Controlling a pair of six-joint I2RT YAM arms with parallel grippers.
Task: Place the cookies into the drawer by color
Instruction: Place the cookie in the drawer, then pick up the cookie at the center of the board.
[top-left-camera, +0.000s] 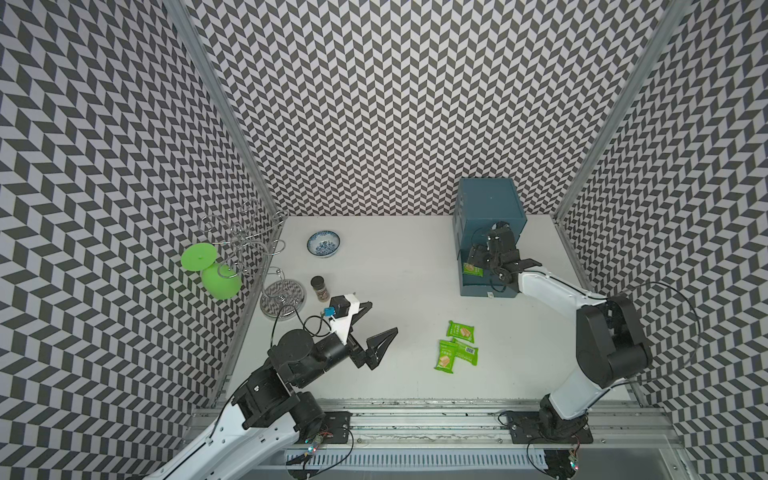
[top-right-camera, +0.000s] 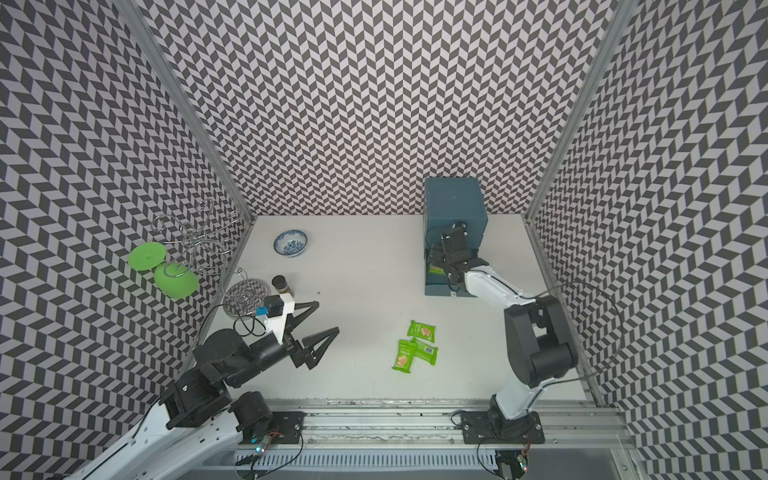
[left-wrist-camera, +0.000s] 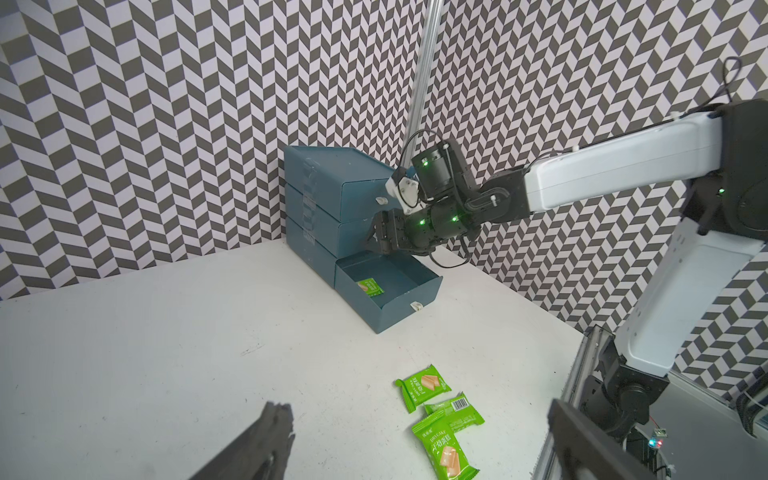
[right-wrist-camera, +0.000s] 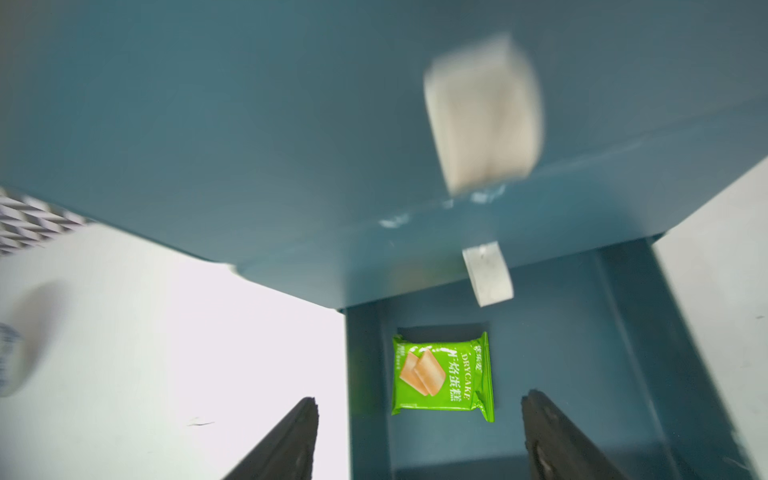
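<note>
Finishing a drop-off into the open bottom drawer (left-wrist-camera: 399, 313) of the blue three-drawer cabinet (top-left-camera: 490, 203). In there already: one green cookie packet (right-wrist-camera: 442, 376), flat on the drawer floor, touching neither finger. Right jaws parted, empty, hanging just above that packet, close under the front of the middle drawer. Left jaws spread wide, empty, hovering over bare tabletop (top-left-camera: 395, 282), well apart from everything.

Still to sort: three green packets on the tabletop between the two arms. A lone packet (top-left-camera: 460, 331) nearest the cabinet. Just beside it, a face-up packet (top-left-camera: 446, 357) and a barcode-up packet (top-left-camera: 468, 353), overlapping at a corner.

Next, by judgement: lift clear of the drawer walls without catching the white pull tab (right-wrist-camera: 486, 274) above, then go for the lone packet. Calls for a low, flat pinch on thin foil. Overlapping pair likely to drag together.

Hard to make out: no black or pale yellow packets anywhere in view; whether any sit inside the two shut upper drawers, cannot tell. Right wrist view blurred toward the upper drawer fronts. Right jaws largely hidden under the wrist in both top views. Left fingers cut off at the frame edge in the left wrist view.
</note>
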